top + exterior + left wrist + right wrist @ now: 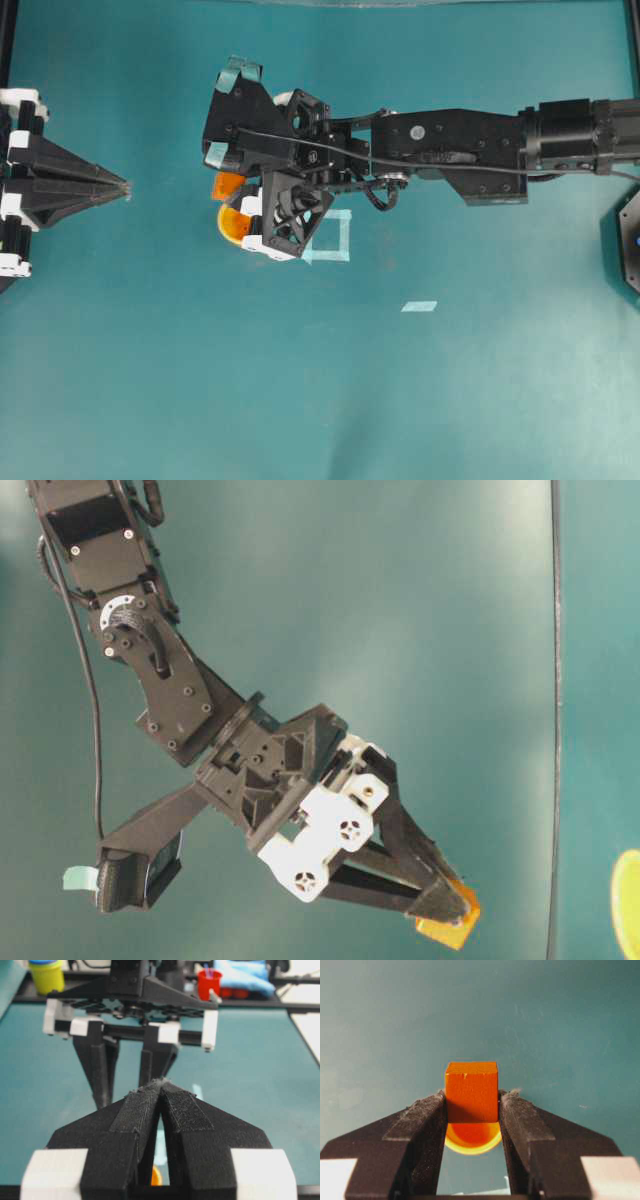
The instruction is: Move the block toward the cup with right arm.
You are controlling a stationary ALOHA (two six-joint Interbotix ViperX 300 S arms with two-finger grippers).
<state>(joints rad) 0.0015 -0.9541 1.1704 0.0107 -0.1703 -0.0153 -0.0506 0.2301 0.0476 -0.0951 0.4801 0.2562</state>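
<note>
The right gripper (472, 1102) is clamped on the block (471, 1091), one finger pad against each side face, so the cube sits squarely between the fingertips with its front half proud of them. That grip, low on the sides and not over the top, leaves the block's forward face free, which suits carrying it and setting it down without the fingers fouling anything beyond it.

Seen from the right wrist, the cup (472, 1138) lies behind the block, in the gap between the two fingers and nearer the palm than the fingertips; only an arc of its rim and orange inside shows there. In the overhead view the block (227, 185) pokes out just past the fingertips, and the cup (233, 224) shows as a curved orange edge close by, mostly hidden under the gripper body. The two look near each other, though whether they touch cannot be told. The table-level view shows the fingers angled downward onto the block (449, 922), with bare table around it; the cube hangs well above the surface.

The left gripper (161, 1091) sits well apart, its two fingers pressed together at the tips and holding nothing, out of the way of the working arm
</note>
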